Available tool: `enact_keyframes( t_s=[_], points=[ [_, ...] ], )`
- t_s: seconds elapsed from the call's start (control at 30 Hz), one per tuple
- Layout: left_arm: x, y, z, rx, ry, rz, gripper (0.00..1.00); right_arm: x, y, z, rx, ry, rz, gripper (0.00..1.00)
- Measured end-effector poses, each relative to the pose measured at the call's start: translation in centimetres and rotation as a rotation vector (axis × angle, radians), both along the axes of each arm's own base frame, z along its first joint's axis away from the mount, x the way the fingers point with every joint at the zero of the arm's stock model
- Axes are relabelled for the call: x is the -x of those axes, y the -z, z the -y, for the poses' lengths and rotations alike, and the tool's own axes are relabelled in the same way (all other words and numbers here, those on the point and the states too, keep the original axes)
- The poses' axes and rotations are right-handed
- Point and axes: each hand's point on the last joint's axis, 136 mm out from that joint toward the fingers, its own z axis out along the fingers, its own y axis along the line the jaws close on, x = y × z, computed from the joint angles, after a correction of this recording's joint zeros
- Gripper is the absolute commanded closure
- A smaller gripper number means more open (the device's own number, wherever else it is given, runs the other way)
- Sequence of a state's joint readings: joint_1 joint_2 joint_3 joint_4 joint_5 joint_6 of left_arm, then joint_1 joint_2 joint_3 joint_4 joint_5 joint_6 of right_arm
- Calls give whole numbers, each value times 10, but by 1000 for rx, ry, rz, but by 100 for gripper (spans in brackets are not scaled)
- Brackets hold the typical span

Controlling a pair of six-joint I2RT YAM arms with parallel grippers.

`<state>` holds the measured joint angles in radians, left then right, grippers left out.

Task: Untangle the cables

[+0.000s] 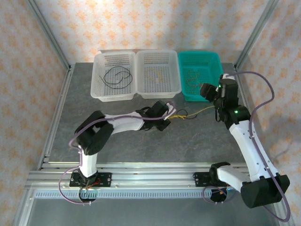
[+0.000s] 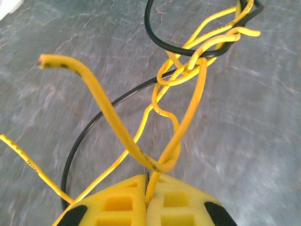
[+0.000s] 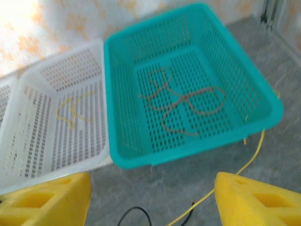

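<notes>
Tangle (image 1: 181, 115) of yellow and black wires lies mid-surface (image 1: 141, 141), just ahead of the left hand (image 2: 148, 190), which is clamped on a yellow wire (image 2: 190, 113). Long axis runs toward the right hand (image 3: 150, 197), fingers apart and empty, near the teal basket (image 3: 141, 159). Yellow strand (image 3: 245, 165) trails its way. Sideways pull room looks adequate; baskets are close behind.

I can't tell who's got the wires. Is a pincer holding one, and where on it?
The left pincer is shut on a yellow cable, at the bottom of its bend. The right pincer is open, holding nothing.
</notes>
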<state>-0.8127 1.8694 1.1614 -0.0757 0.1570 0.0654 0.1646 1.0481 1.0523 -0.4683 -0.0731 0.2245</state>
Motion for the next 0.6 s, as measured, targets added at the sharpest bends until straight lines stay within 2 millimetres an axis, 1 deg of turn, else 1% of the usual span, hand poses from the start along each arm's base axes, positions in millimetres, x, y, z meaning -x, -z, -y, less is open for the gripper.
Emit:
enact_keyframes(
  t_s=[0.13, 0.2, 0.27, 0.33, 0.4, 0.5, 0.6],
  points=[
    [21, -28, -21, 52, -47, 69, 100, 9, 37, -14, -34, -64, -101, 36],
    [28, -38, -30, 66, -61, 106, 100, 12, 51, -26, -45, -114, -152, 37],
    [33, -47, -37, 78, -70, 145, 100, 15, 63, -47, -54, -193, -197, 38],
    [35, -50, -45, 85, -77, 182, 100, 18, 74, -70, -68, -282, -237, 39],
    [37, -51, -55, 73, -72, 229, 100, 22, 83, -87, -85, -354, -274, 39],
    [41, -57, -69, 59, -60, 316, 100, 26, 95, -100, -106, -416, -314, 41],
    [43, -69, -81, 45, -38, 417, 100, 29, 104, -110, -132, -471, -351, 42]
  ],
)
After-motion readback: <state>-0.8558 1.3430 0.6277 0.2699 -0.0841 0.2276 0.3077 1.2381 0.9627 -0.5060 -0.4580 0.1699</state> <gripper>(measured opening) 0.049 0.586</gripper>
